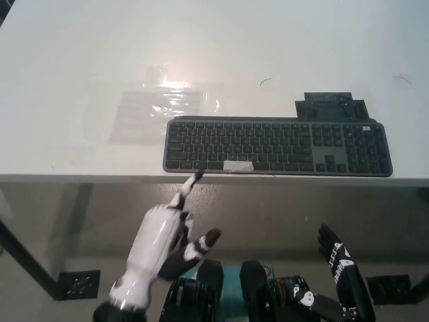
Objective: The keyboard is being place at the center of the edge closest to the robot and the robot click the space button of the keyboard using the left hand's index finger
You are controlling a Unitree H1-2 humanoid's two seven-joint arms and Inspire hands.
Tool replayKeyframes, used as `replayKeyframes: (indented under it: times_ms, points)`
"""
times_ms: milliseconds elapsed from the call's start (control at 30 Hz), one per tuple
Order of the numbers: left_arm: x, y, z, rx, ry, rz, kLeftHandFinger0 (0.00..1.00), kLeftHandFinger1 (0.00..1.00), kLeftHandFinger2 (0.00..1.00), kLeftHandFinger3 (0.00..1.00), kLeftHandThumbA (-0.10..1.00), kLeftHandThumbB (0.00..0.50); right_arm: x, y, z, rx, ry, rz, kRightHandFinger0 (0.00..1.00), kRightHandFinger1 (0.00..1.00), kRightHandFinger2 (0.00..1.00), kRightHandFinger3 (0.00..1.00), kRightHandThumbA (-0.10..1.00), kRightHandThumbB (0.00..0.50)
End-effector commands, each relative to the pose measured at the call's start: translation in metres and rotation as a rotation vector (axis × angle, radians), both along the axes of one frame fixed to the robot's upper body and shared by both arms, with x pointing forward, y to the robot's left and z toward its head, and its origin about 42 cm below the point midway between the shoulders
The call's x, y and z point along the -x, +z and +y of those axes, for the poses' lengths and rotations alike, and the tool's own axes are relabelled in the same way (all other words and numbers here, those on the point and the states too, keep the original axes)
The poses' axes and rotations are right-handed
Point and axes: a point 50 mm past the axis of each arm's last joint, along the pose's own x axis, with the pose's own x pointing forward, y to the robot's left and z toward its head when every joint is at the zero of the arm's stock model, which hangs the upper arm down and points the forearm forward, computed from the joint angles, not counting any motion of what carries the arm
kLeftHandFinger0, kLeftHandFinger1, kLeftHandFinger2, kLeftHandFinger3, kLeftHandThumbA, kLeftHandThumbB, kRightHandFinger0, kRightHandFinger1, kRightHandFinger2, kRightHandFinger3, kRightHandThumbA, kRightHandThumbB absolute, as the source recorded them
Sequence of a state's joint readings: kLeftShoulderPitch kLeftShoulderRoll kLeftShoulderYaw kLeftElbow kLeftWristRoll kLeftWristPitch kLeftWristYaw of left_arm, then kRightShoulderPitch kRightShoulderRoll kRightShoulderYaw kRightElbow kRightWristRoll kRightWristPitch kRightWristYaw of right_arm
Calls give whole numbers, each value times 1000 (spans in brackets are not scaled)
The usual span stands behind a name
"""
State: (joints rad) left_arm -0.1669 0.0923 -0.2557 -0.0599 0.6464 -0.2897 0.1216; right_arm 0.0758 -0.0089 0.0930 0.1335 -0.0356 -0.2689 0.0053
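White left hand (157, 241): empty, index finger (189, 188) extended, keyboard (278, 146) just beyond its tip. Black right hand (338, 258): empty, fingers spread.

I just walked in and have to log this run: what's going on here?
The robot's white left hand is up before the white table, one finger stretched toward the dark keyboard on its near edge. The fingertip is just short of the keyboard, left of the pale-marked space bar, not yet pressing. The black right hand rests low at the right, fingers apart.
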Motion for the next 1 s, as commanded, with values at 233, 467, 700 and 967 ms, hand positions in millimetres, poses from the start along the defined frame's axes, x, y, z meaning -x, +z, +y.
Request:
replayKeyframes:
  times_ms: [233, 467, 700, 967]
  points:
    - [-65, 26, -40, -311, -4, -119, 0, 0, 18, 1000, 1000, 349, -10, 18, 6, 9, 20, -110, 1000, 1000, 1000, 1000, 1000, 268]
    - [-80, 26, -44, -356, 17, -78, 0, 0, 160, 1000, 1000, 326, -12, 20, 6, 10, 22, -114, 1000, 1000, 1000, 1000, 1000, 283]
    - [-89, 15, -40, -382, 47, -25, 0, 8, 180, 1000, 1000, 325, -13, 20, 6, 0, 22, -108, 1000, 1000, 1000, 1000, 1000, 297]
    - [-89, 2, -34, -382, 50, 17, 0, 0, 149, 1000, 1000, 298, -13, 20, 5, 3, 25, -107, 1000, 1000, 1000, 1000, 1000, 300]
